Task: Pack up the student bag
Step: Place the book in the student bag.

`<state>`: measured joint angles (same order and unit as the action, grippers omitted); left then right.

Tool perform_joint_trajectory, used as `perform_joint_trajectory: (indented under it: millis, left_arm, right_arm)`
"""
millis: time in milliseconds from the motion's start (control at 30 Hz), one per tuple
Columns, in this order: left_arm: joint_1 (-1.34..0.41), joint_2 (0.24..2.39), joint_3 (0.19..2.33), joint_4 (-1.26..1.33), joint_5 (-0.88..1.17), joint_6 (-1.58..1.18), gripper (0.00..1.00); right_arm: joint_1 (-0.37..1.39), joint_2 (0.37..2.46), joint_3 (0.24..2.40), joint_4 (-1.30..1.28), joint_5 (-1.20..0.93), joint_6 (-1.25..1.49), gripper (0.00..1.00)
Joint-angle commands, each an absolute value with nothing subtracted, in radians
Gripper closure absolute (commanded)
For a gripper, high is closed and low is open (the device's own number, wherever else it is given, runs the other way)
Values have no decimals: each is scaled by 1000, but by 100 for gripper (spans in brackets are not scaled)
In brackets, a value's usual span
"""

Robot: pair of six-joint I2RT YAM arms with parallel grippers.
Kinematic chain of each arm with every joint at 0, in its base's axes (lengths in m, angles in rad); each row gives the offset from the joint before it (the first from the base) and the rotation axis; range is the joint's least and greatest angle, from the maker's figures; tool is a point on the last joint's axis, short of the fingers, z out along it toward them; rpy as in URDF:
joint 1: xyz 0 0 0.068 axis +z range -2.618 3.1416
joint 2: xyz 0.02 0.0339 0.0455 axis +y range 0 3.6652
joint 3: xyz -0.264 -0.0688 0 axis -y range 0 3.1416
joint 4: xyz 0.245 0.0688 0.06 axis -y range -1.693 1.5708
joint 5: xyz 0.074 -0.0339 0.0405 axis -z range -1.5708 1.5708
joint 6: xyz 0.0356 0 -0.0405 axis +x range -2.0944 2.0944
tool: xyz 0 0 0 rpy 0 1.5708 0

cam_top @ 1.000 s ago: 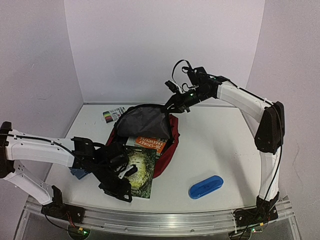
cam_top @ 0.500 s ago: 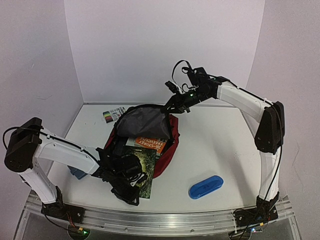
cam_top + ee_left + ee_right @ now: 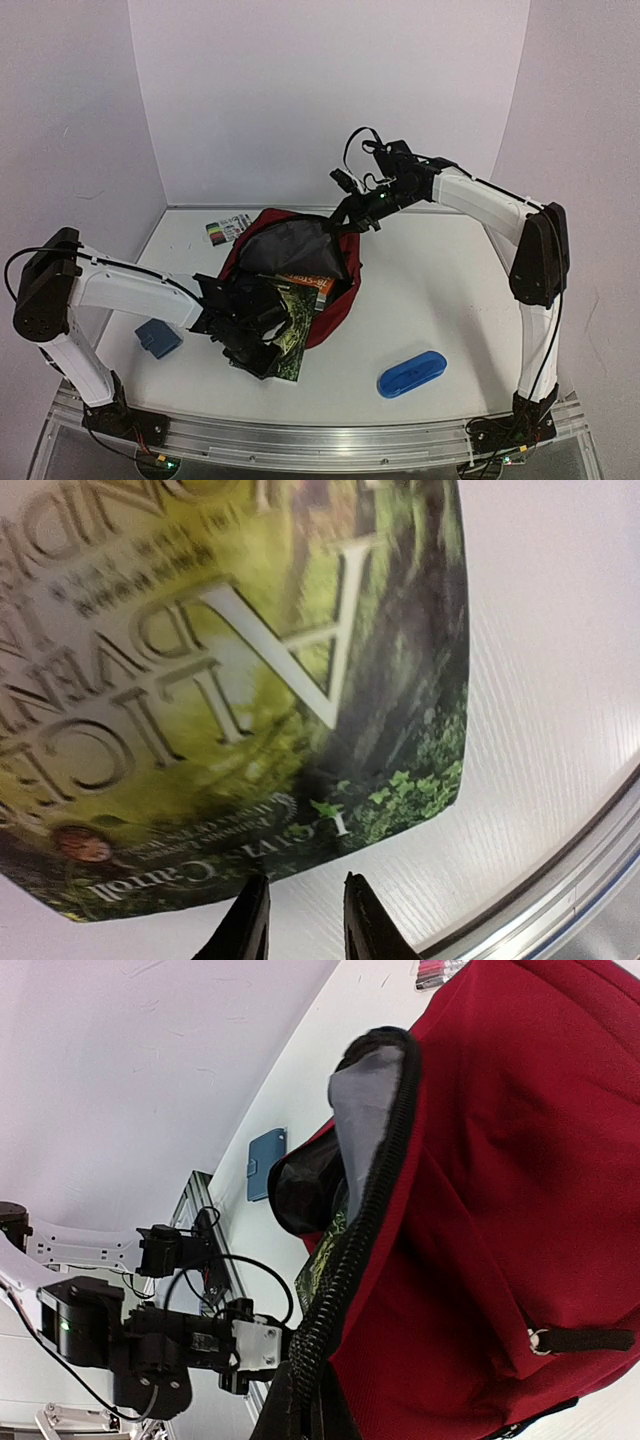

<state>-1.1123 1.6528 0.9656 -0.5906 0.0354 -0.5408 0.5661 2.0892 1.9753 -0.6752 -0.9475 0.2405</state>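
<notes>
Student bag [image 3: 340, 290] on white table [image 3: 440, 290] — right tool [image 3: 300, 1405] pinching its rim, left tool [image 3: 303, 885] slightly parted.

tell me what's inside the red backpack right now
Inside the student bag: grey lining, an orange book, and the top end of a green book reaching into the mouth. Whatever lies under the books or deeper in is covered.

A green book [image 3: 287, 325], its cover reading Alice and Carroll, sits at lower centre, with an orange book [image 3: 308, 283] just above it. On the white table [image 3: 440, 290], a blue oblong case [image 3: 411, 372] lies lower right, a small blue pouch [image 3: 158, 338] lower left and a marker pack [image 3: 227, 230] upper left.
</notes>
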Motion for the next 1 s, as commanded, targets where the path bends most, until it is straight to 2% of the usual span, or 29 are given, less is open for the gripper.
perform_joint_trajectory:
  millis: [0,167,267,367,567,700,967]
  left_arm:
    - [-1084,1582,1081,-642,-80,-456,73]
    - [-1056,1590,1153,-658,-76,-425,70]
    - [-1052,1545,1117,-628,-19,-471,53]
    - [-1052,1400,965,-541,56,-620,37]
    - [-1015,1105,706,-482,76,-845,15]
    - [-910,1022,578,-429,211,-882,15]
    - [-789,982,428,-295,307,-890,16]
  right_arm:
    - [571,2047,1969,-650,-962,239,100]
    - [572,2041,1970,-647,-965,242,100]
    - [572,2040,1982,-647,-954,242,100]
    - [573,2040,1988,-645,-953,244,100]
    - [572,2040,1977,-642,-959,245,100]
    - [572,2042,1976,-642,-958,244,100]
    - [572,2037,1973,-641,-952,239,100]
